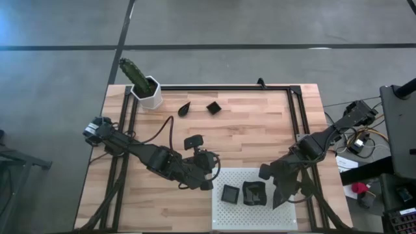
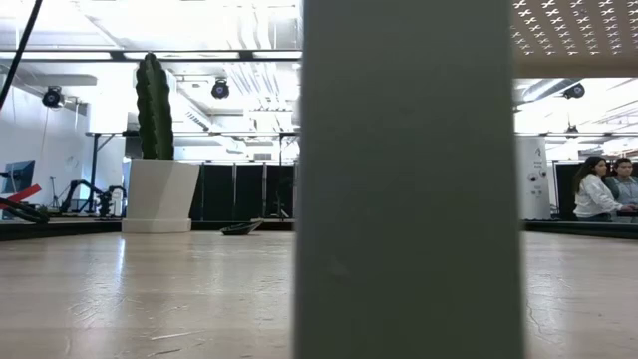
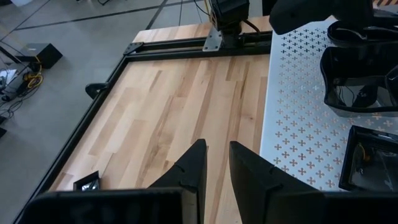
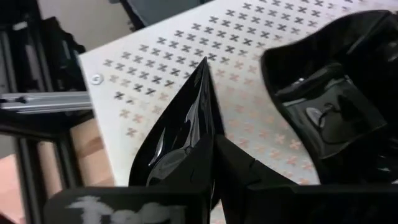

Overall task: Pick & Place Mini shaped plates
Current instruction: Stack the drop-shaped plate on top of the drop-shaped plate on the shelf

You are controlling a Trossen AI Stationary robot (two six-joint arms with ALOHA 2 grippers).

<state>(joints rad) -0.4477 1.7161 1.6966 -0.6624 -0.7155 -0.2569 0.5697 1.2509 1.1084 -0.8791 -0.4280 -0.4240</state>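
Behind right hand, teardrop plate partly hidden

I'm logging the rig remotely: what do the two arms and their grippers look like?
Both arms are dark, jointed and bulky, with loose black cables trailing along the links. The left gripper ends in two flat, wedge-shaped matte black fingers. The right gripper has the same black fingers above a black bar bearing a worn white marking.

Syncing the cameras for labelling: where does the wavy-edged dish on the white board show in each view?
High: wavy-edged dish, lower centre, on the white board.
Low: not in it.
Left wrist: upper right of the picture.
Right wrist: right side of the picture.
Shared landmark: the white board.
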